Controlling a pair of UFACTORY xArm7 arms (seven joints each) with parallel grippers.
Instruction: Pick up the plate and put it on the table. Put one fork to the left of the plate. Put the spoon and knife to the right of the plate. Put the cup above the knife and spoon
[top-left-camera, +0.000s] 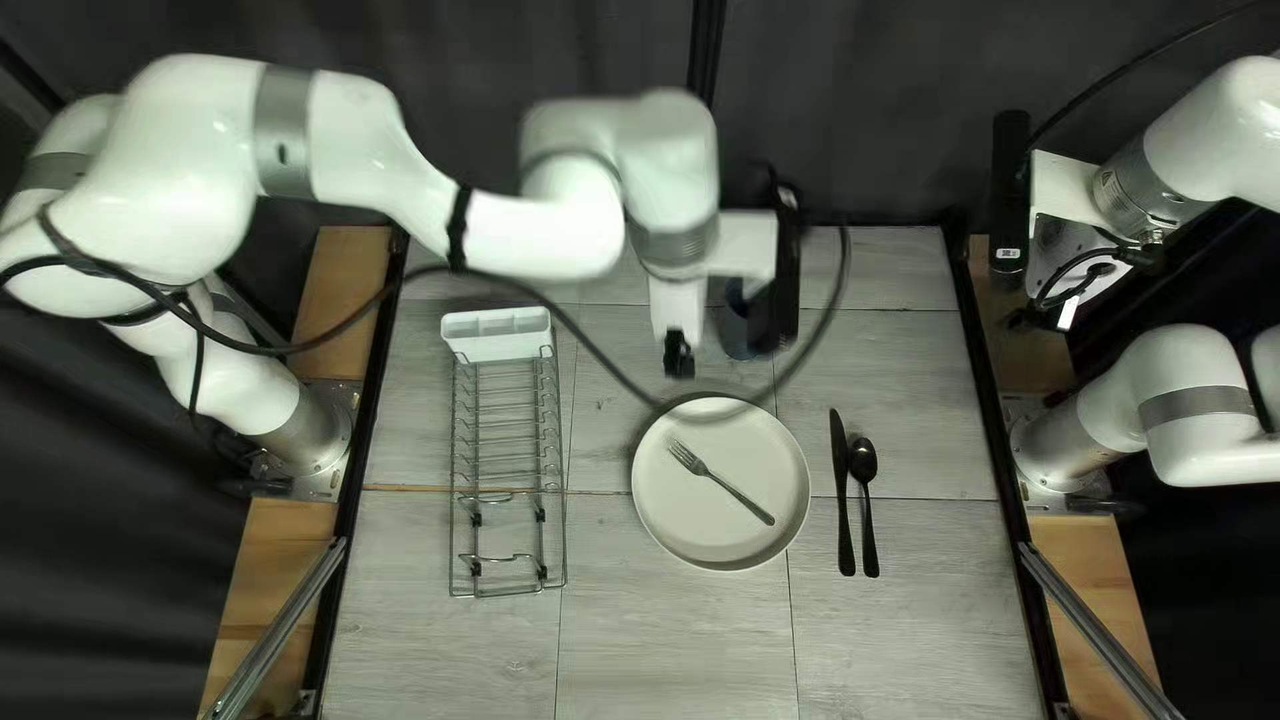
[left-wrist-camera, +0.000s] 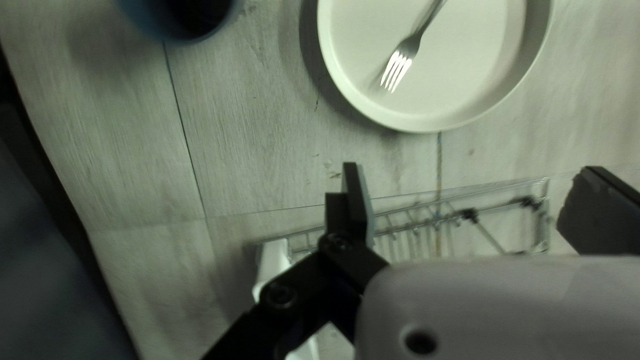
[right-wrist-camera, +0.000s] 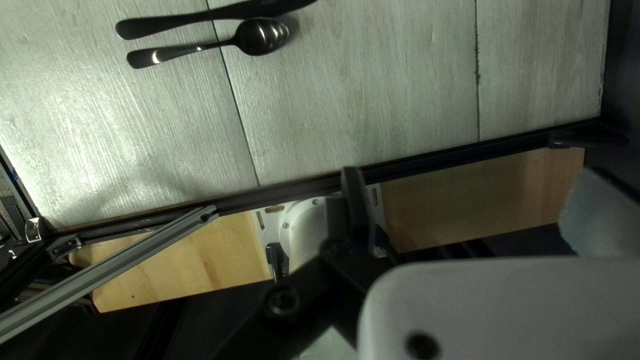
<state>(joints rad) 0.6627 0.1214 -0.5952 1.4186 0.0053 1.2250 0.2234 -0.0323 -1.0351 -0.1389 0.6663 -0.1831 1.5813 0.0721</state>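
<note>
In the top left view, my left gripper (top-left-camera: 679,355) hangs just beyond the plate (top-left-camera: 687,523), on which the fork (top-left-camera: 724,486) lies slanted. The knife (top-left-camera: 842,496) and spoon (top-left-camera: 864,462) lie side by side to the plate's right. A dark blue cup (top-left-camera: 735,328) is partly covered by my left arm. My right gripper (top-left-camera: 1063,310) is beyond the table's right edge. Seen from its wrist, the left gripper (left-wrist-camera: 477,207) is open and empty, with plate (left-wrist-camera: 467,110) and fork (left-wrist-camera: 409,47) ahead. The right gripper (right-wrist-camera: 477,210) is also open and empty; the spoon (right-wrist-camera: 261,37) lies ahead.
A wire dish rack (top-left-camera: 507,440) with a white holder (top-left-camera: 496,334) at its far end stands left of the plate, and shows beneath the left gripper in its wrist view. A black cable (top-left-camera: 600,350) loops across the top left view. Black rails (top-left-camera: 983,387) edge the table.
</note>
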